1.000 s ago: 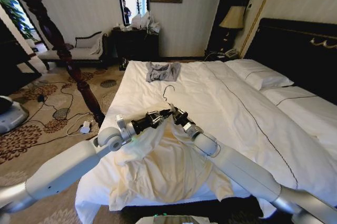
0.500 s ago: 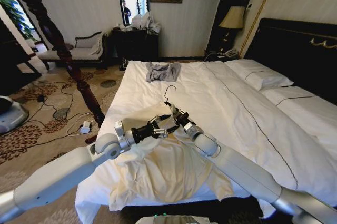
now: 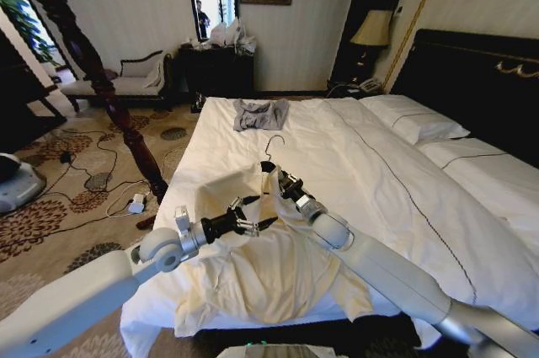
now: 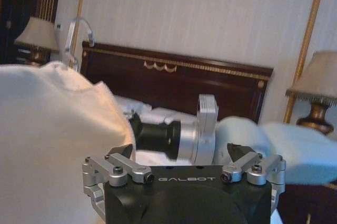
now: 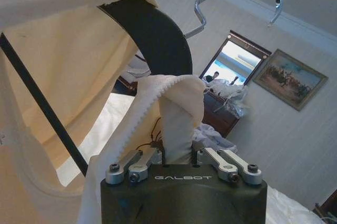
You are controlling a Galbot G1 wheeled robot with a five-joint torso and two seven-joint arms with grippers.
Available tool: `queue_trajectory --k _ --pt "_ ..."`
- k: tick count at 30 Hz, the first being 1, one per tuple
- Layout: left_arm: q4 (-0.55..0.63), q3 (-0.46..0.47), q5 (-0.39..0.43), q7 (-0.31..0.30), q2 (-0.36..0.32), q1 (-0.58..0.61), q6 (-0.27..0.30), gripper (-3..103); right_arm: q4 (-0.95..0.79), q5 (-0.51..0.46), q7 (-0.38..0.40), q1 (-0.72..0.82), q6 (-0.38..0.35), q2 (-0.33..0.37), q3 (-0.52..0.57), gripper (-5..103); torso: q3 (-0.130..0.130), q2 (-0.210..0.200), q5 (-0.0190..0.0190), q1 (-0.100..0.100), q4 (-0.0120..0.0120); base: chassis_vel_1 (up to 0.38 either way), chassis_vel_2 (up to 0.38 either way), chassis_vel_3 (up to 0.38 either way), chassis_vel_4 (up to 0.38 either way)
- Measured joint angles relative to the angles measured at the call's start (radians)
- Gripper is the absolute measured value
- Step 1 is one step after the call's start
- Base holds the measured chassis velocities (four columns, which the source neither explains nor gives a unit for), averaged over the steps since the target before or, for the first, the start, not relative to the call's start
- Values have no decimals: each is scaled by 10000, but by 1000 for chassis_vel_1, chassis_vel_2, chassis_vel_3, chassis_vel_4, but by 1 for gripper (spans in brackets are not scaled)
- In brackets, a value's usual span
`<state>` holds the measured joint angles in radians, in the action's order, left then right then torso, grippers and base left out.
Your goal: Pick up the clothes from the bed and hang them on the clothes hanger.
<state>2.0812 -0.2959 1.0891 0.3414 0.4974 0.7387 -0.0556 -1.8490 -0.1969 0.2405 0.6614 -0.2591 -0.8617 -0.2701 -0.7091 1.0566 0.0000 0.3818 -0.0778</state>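
Cream, pale-yellow clothes [image 3: 253, 269] with a white zip edge lay over a white bed [image 3: 379, 173] lined with thin dark seams. The clothes hanger [image 5: 152, 37] was black with a silvery hook. The headboard [image 3: 480, 80] was black with gold trim. A small garment [image 3: 259, 114] was grey. The carpet [image 3: 50, 206] was tan with dark floral medallions.

- Your bed [image 3: 396, 181] fills the middle and right of the head view, its white duvet crossed by thin dark seam lines.
- The cream clothes [image 3: 269, 269] lie bunched on the near, lower-centre part of the duvet.
- A small grey garment [image 3: 259, 114] lies at the upper centre.
- White pillows [image 3: 417, 122] rest at the upper right against the black headboard [image 3: 472, 80].
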Motion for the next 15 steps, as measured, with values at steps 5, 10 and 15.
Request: queue_trajectory --k 5,10,15 --pt "219 302 -160 27 -450 423 96 100 -41 -13 -52 120 76 24 86 23 0 0 -1 0 2 0 0 0 0" --pt "635 1216 -422 -304 -776 1135 44 100 -38 82 -75 206 163 46 220 23 0 0 0 0 -1 0 0 0 0" --pt "1469 2754 -658 -607 -1031 2656 -20 100 52 554 -56 272 363 28 370 23 0 0 0 0 5 0 0 0 0"
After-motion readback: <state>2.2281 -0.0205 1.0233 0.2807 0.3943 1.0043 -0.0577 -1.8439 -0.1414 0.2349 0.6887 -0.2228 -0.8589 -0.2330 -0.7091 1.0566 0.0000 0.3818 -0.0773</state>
